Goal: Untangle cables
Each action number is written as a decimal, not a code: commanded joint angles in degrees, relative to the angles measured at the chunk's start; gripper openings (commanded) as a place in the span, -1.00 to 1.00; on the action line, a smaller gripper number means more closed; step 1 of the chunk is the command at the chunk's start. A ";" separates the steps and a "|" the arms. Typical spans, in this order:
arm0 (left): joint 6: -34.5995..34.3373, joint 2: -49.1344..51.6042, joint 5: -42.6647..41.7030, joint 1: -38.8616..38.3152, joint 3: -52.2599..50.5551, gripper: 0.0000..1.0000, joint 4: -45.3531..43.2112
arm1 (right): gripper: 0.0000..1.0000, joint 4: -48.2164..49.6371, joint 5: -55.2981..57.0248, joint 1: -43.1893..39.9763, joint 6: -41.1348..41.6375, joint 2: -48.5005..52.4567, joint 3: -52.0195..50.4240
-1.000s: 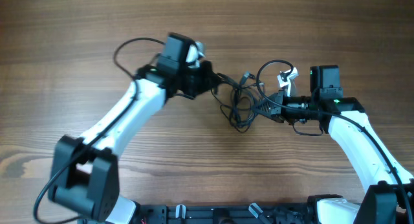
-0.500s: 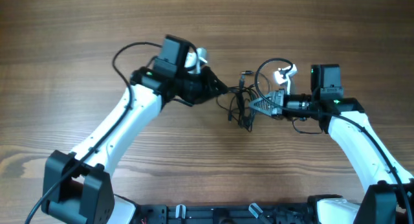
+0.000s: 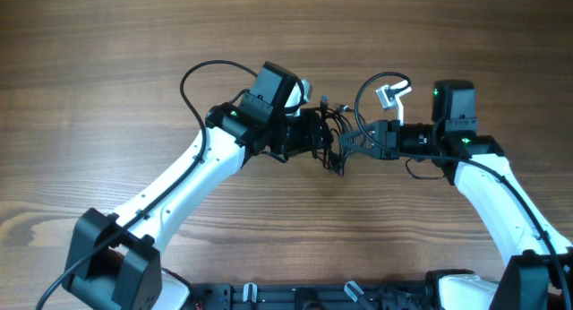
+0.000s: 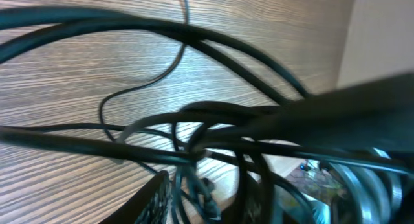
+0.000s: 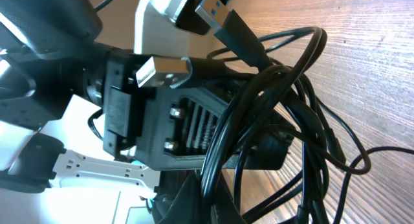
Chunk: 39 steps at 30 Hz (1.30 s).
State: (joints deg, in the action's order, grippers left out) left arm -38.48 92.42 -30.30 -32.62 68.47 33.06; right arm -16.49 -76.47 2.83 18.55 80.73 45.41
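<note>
1. Overhead: the cables (image 3: 336,135) hang as one dense knot between the two arms, above the middle of the desk (image 3: 107,59).
   - The left gripper (image 3: 318,138) pushes in from one side and the right gripper (image 3: 351,145) from the other, so the two nearly meet.
   - The loop arching up beside the right arm is my own wrist camera cable.
   - No cord lies apart on its own, so I judge the untangling barely started, with every strand left to free.
2. Overhead shows the right jaws, but the bundle covers the left tips.
3. Left wrist: the picture is blurred and very close.
   - Thick dark strands cross the whole frame, and one thin cord curls over the wood grain behind them.
   - This confirms the knot sits right at this gripper.
   - I cannot tell how far its jaws stand apart, or whether they hold anything.
4. Right wrist: this view gives detail that the others lack.
   - Several loops are stacked over one another, a silver plug (image 5: 163,71) is free, and a second plug (image 5: 210,10) sits above it.
   - The left gripper's ribbed body is just behind the loops.
   - The strands funnel down into the right jaws, which look closed on a few of them, though the contact itself is partly hidden.
</note>
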 commanded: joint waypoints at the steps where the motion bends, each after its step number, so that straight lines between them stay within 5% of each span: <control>1: 0.68 1.22 2.45 -0.68 0.13 -0.23 0.15 | -0.91 1.97 -3.63 0.00 1.20 0.39 0.07; 8: 0.68 3.50 3.23 -3.50 0.11 -0.21 -3.15 | -0.91 2.54 -4.28 0.00 2.21 0.39 0.07; 12: 0.70 4.48 3.54 -4.07 0.11 -0.92 -3.91 | -0.91 2.56 -4.66 -0.02 2.47 0.39 0.07; 19: 0.76 3.39 5.95 -0.66 0.13 -0.92 -2.36 | -0.91 1.99 0.55 -0.02 2.91 0.39 0.07; 29: 2.19 -5.38 -9.70 15.17 0.13 -0.92 -1.31 | -0.91 -19.47 45.38 -0.02 2.89 0.39 0.07; 33: 2.21 -5.42 -17.31 16.24 0.13 -0.92 0.00 | -0.91 -19.61 46.51 -0.02 2.95 0.39 0.07; 39: 5.53 -5.42 -17.86 17.16 0.13 -0.92 3.52 | -0.92 -19.63 46.97 -0.02 3.10 0.39 0.07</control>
State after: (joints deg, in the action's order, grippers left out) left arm -36.97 89.27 -46.54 -17.85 68.20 35.66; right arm -35.57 -37.82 3.88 21.34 80.71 46.19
